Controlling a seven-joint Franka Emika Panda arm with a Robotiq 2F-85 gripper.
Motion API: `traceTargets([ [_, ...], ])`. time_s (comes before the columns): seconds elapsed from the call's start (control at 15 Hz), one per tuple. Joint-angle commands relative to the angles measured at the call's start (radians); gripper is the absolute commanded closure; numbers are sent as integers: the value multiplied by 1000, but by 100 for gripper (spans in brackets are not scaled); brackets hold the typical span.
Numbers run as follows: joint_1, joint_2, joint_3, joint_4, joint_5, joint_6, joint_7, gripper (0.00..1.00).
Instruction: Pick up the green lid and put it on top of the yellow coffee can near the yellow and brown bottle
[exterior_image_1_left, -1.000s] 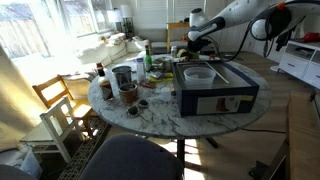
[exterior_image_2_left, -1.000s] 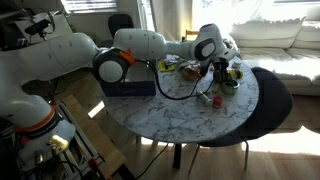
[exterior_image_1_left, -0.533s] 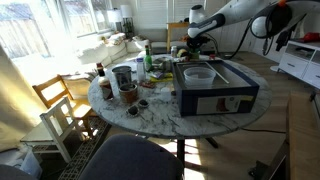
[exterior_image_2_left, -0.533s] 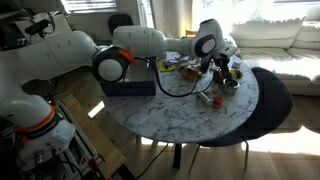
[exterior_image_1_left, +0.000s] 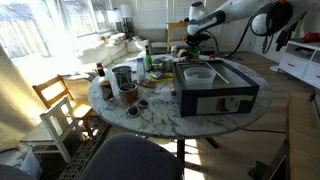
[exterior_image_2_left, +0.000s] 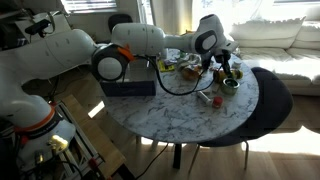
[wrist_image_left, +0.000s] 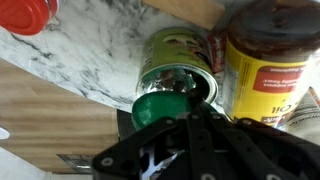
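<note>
Green lid (wrist_image_left: 158, 108), gripped by the fingers (wrist_image_left: 200, 135), hangs by the open coffee can (wrist_image_left: 180, 62); label writing unreadable.

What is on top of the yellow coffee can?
In the wrist view, the green lid overlaps the near rim of the coffee can; contact is unclear. The remaining mouth shows shiny metal; anything under the lid is hidden.

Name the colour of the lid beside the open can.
Green. The lid shows best in the wrist view.
</note>
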Motion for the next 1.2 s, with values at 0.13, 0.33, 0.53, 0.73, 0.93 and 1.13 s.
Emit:
traceTargets([
  [0.13, 0, -24, 21, -20, 28, -19, -86, 100],
  [0.33, 1, -33, 23, -23, 27, -33, -115, 100],
  [0.53, 6, -45, 19, -32, 24, -76, -139, 100],
  [0.73, 13, -52, 10, -33, 12, -136, -173, 100],
  [0.93, 15, -59, 8, -28, 10, -169, -202, 100],
  [1.13, 23, -80, 10, -36, 2, -236, -272, 100],
])
